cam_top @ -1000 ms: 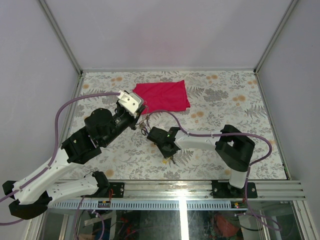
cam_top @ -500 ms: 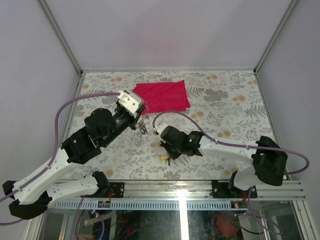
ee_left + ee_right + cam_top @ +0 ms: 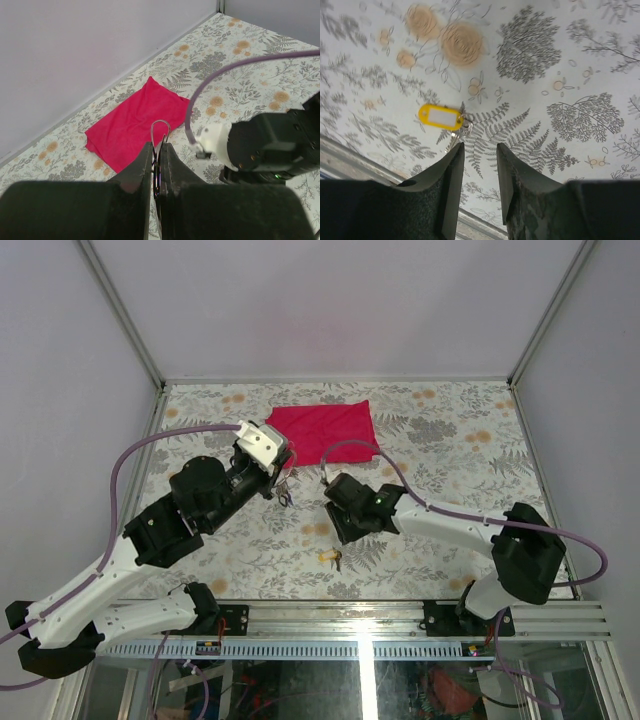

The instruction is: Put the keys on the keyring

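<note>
Left wrist view: left gripper (image 3: 159,150) clenches the keyring (image 3: 160,129); right gripper (image 3: 480,150) gapes empty, seemingly a yellow-tagged key (image 3: 440,116) at nine o'clock in the right wrist view.

Fern-printed bench (image 3: 450,440) with a red cloth (image 3: 330,430) and a yellow key tag (image 3: 440,116).
The bench is white, printed all over with grey ferns and leaves and scattered pale orange blossoms. The cloth, at twelve o'clock, is plain crimson. The key tag, toward six o'clock, is bright yellow with a white label panel; the key (image 3: 464,129) at its four o'clock is silver. The keyring (image 3: 160,131) is thin bright silver. The left arm (image 3: 190,505) and right arm (image 3: 440,525) are black and white, trailing purple cables (image 3: 130,455). The left end effector (image 3: 157,147) and right end effector (image 3: 480,150) have matte black fingers. The walls (image 3: 330,300) are pale lilac-grey.
</note>
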`<state>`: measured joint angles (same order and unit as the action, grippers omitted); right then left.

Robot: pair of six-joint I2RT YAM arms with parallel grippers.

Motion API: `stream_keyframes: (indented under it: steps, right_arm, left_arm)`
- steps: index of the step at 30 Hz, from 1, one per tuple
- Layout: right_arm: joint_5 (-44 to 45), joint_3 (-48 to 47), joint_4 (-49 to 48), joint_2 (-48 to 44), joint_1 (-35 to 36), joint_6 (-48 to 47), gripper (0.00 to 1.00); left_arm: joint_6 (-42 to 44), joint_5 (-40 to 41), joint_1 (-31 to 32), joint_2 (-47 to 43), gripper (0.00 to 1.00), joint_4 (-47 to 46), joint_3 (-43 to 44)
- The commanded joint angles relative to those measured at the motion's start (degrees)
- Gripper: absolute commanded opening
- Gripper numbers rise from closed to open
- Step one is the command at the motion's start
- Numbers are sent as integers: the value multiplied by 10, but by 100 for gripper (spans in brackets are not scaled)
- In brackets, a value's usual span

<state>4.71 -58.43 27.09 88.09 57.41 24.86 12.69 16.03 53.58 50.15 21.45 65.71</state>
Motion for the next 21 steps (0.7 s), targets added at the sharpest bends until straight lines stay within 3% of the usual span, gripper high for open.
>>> stream_keyframes:
  steps: [1,4,13,21]
  right_arm:
    - [39,-55,15,17,-21,133,38]
    - [44,-50,-5,30,-20,200,41]
    - [85,-63,15,67,-12,254,47]
    - [151,-133,94,152,35,299,50]
  left_arm:
    - [-1,3,-2,-5,0,-48,-1]
    - [-3,2,-2,-8,0,-54,-8]
    - [-4,-11,-3,-14,0,-55,-16]
    - [4,-11,-3,-24,0,-52,-25]
